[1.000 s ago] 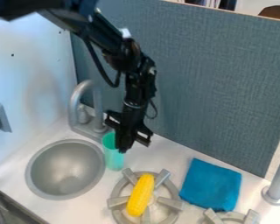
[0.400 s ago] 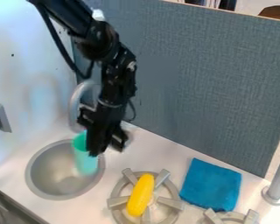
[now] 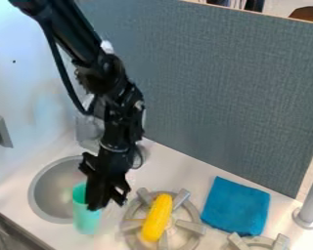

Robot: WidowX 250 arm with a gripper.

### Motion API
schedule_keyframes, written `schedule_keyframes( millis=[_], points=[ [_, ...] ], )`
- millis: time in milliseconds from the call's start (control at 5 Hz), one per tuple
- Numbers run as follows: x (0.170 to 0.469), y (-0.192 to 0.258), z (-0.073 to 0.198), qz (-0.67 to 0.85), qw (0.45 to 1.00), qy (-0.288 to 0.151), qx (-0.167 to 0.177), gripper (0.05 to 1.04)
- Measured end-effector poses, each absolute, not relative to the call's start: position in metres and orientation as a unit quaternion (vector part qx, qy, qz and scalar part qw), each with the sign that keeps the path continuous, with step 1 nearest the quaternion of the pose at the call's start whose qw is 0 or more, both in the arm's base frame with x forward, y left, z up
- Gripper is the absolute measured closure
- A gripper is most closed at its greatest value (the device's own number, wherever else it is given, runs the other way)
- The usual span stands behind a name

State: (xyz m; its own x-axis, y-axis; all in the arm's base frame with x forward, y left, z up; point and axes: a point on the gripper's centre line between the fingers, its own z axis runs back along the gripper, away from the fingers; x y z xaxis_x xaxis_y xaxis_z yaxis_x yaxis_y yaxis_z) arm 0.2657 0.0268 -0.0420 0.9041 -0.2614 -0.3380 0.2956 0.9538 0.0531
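We see the black two-finger gripper (image 3: pixel 103 202) in the lower left of the frame, pointing down, with its jaws closed in on the upper right side of a turquoise, open-topped plastic cup (image 3: pixel 86 220) — we read it as a pinch on the wall near the rim, though the black fingers hide the exact contact. The cup is roughly upright and overlaps the lower right rim of the round grey metal sink (image 3: pixel 47 190); we cannot tell whether its base touches the pale countertop (image 3: pixel 195 168). The black arm (image 3: pixel 100 73) comes in from the upper left, passing in front of the grey faucet (image 3: pixel 88 133).

Just right of the gripper, at the bottom centre, we have a round grey stove burner (image 3: pixel 181 197) with a yellow toy corn cob (image 3: pixel 157 218) lying across it. Farther right lies a blue, squarish cloth (image 3: pixel 235 206), with part of a second grey burner (image 3: pixel 281 241) below it at the bottom edge. We find a grey upright post (image 3: pixel 310 205) at the lower right — and a blue-grey fabric partition (image 3: pixel 231 88) rising behind the counter
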Motion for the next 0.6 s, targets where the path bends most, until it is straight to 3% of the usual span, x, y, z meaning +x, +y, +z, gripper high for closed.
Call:
schedule_keyframes(
  millis=[200, 600],
  points=[
    [0.26, 0.0332, -0.0506, -0.146, 0.972, 0.172, 0.073, 1.007],
    [0.2509, 0.0333, -0.0606, -0.168, 0.972, 0.146, 0.074, 1.007]
  ],
)
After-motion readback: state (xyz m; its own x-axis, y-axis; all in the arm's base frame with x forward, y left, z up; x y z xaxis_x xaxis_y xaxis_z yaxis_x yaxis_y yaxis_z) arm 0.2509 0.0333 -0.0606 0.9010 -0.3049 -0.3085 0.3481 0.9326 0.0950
